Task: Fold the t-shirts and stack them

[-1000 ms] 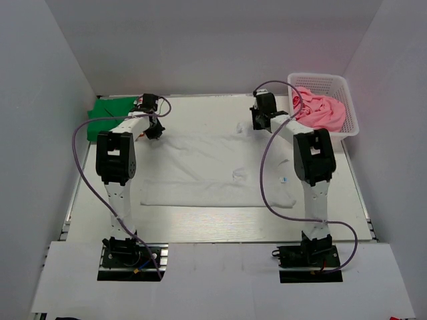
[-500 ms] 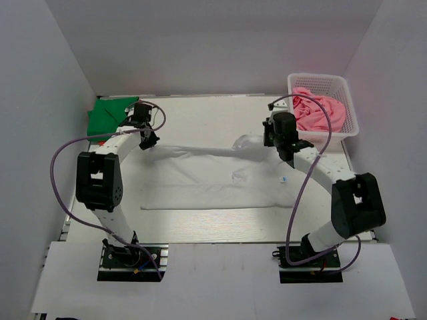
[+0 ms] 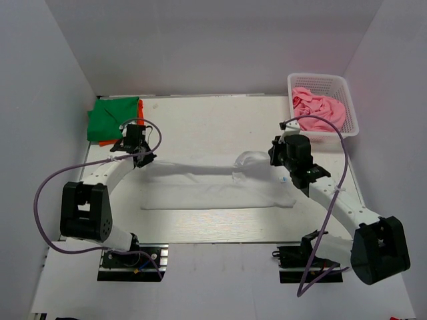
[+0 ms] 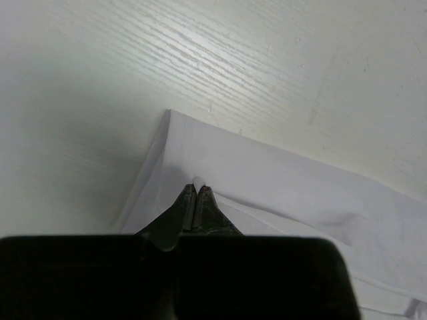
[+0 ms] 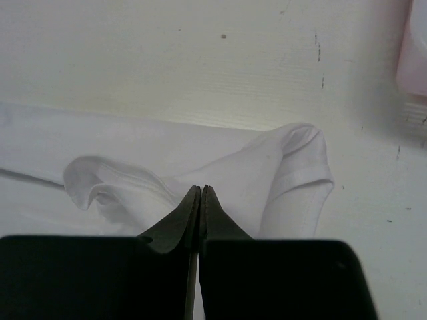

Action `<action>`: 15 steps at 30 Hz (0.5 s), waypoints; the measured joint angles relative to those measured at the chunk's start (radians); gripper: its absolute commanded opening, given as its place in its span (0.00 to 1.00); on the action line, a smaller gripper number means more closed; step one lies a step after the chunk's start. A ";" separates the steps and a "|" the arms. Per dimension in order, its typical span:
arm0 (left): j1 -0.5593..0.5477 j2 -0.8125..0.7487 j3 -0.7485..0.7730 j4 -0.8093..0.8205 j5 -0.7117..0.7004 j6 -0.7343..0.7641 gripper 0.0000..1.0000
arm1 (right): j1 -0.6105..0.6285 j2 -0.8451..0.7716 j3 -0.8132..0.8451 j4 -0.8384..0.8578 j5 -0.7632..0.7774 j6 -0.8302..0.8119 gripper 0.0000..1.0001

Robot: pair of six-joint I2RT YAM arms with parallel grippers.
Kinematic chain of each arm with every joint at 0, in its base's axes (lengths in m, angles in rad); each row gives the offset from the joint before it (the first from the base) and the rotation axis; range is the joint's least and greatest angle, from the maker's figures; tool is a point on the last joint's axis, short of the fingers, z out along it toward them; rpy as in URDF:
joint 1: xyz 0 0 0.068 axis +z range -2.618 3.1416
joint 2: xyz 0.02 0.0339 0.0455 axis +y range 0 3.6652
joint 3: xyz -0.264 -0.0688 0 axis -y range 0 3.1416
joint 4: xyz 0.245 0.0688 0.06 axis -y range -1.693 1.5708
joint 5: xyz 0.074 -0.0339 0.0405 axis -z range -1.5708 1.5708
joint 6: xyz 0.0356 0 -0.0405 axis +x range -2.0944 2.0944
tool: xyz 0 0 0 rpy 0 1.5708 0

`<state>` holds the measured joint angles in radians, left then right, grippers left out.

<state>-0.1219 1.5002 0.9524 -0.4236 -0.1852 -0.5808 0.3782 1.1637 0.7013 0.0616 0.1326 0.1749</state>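
Observation:
The white t-shirt (image 3: 213, 193) lies across the middle of the table, its far edge lifted into a thin band between my two grippers. My left gripper (image 3: 142, 159) is shut on the shirt's left far corner; in the left wrist view (image 4: 197, 189) a tuft of white cloth (image 4: 280, 173) sticks out at the tips. My right gripper (image 3: 275, 157) is shut on the bunched cloth near the right sleeve, as the right wrist view (image 5: 201, 189) shows over the white cloth (image 5: 253, 167). A folded green t-shirt (image 3: 112, 120) lies on an orange one (image 3: 139, 105) at the far left. The pink t-shirt (image 3: 320, 113) sits crumpled in the basket.
The white lattice basket (image 3: 351, 113) stands at the far right corner, near the right arm's cable. White walls close in the table on the left, back and right. Bare table shows between the white shirt and the back wall.
Both grippers have moved toward the near side, carrying the white shirt's far edge with them over the rest of the shirt. The green and orange stack is now uncovered.

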 measured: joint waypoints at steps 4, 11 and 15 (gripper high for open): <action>0.000 -0.040 -0.053 0.026 0.017 -0.007 0.00 | 0.004 -0.029 -0.066 -0.001 -0.029 0.022 0.00; 0.000 -0.040 -0.084 -0.061 -0.031 -0.125 0.56 | 0.008 -0.099 -0.231 -0.041 -0.111 0.111 0.63; 0.000 -0.068 -0.155 -0.205 -0.098 -0.246 1.00 | 0.013 -0.304 -0.338 -0.147 -0.170 0.182 0.90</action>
<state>-0.1219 1.4319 0.7975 -0.6285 -0.2832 -0.8272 0.3912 0.8600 0.3637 -0.0853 -0.0376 0.3569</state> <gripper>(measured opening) 0.959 0.880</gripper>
